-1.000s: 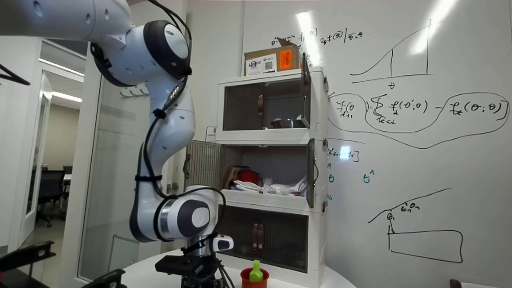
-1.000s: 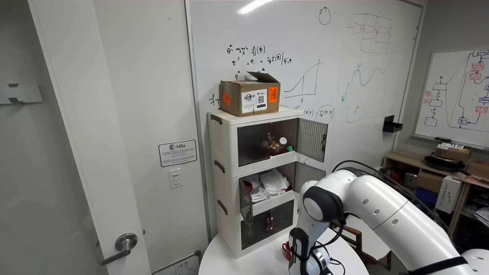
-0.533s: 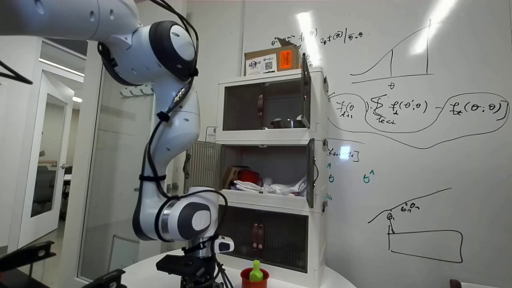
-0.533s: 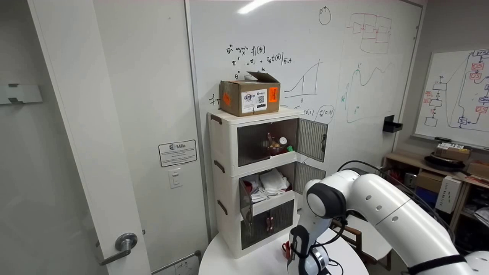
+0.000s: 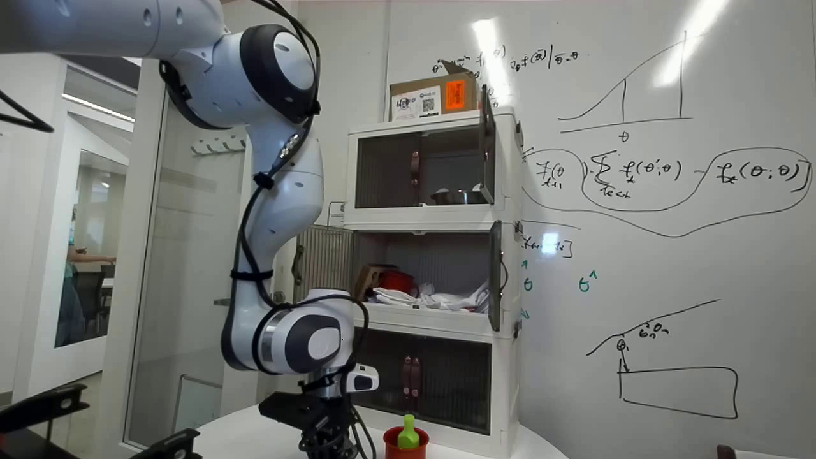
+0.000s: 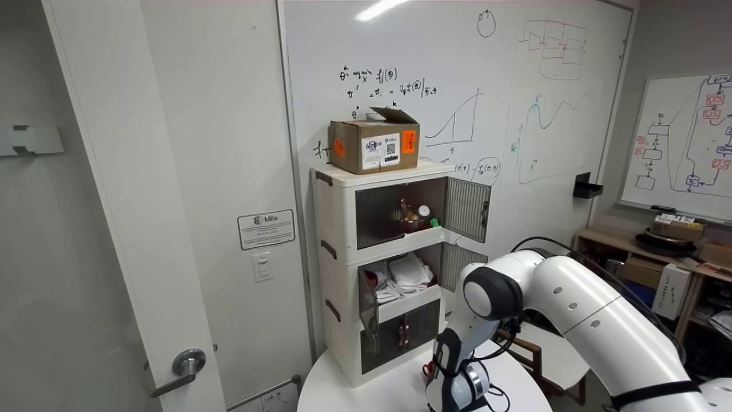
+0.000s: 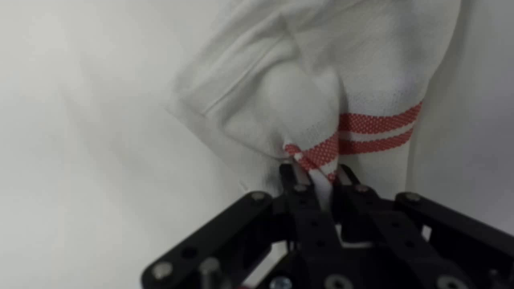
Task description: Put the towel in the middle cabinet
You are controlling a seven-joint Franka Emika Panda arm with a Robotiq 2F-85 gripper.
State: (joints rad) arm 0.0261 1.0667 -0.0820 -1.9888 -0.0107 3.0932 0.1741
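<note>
Wrist view: one white towel (image 7: pixel 301 96) with red stripes, rumpled, against a white surface (image 7: pixel 100 140) that I take for the tabletop. One gripper (image 7: pixel 319 172), mine: fingers drawn close together, a striped fold of the towel pinched between them, the bulk lying loose beyond. Whether any of it hangs clear, I cannot tell.

In an exterior view: middle cabinet (image 5: pixel 440 261), doors (image 5: pixel 325 260) both swung out; within, white cloths (image 5: pixel 446 299) and a red object (image 5: pixel 396 282), all low, space above. One red cup (image 5: pixel 395 451) holding a green item (image 5: pixel 408 435), near the robot's wrist. Fingertips and towel out of sight here.

In an exterior view: arm (image 6: pixel 600 309) bent down over the round table (image 6: pixel 337 392), before the same cabinet; gripper and towel not shown.

Step in hand, by my judgement: grasp made, carry not yet done. The next move calls for a lift high enough that trailing cloth passes over the sill (image 5: pixel 433 320) and misses the cup, then a turn of the gripper toward the opening and entry between the doors.
</note>
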